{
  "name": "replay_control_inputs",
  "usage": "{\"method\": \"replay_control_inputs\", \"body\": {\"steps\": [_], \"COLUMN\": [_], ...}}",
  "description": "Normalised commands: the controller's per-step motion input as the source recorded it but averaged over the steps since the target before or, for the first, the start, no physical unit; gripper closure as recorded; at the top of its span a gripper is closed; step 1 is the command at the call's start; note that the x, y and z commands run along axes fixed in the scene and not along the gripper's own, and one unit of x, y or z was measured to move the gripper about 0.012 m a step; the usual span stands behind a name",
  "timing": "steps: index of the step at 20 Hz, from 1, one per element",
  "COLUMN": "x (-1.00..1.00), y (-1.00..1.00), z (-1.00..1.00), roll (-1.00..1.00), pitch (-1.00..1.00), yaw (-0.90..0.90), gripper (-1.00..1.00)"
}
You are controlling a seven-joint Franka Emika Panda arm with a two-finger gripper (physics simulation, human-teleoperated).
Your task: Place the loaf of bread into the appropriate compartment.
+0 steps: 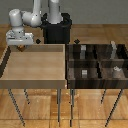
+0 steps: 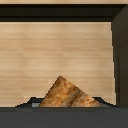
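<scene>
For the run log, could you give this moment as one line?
gripper: shut on loaf of bread | position: above light-wood bin | dark divided bin: not reached

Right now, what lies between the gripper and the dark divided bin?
In the exterior view, the gripper holds the loaf of bread; only the light-wood bin lies before the dark divided bin.

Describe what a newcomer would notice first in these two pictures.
The large light-wood bin fills the exterior view's left, beside a dark divided bin with small markers in its cells. Above the light bin's far corner hangs the white tool. In the wrist view a loaf of bread sits between its fingers.
</scene>
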Motion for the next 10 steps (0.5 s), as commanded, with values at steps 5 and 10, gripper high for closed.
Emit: {"method": "replay_control_inputs", "body": {"steps": [5, 10], "x": [0.00, 0.00], "y": [1.00, 1.00], "z": [0.00, 0.00], "roll": [0.00, 0.00], "pitch": [0.00, 0.00], "yaw": [0.00, 0.00], "gripper": [1.00, 1.00]}}
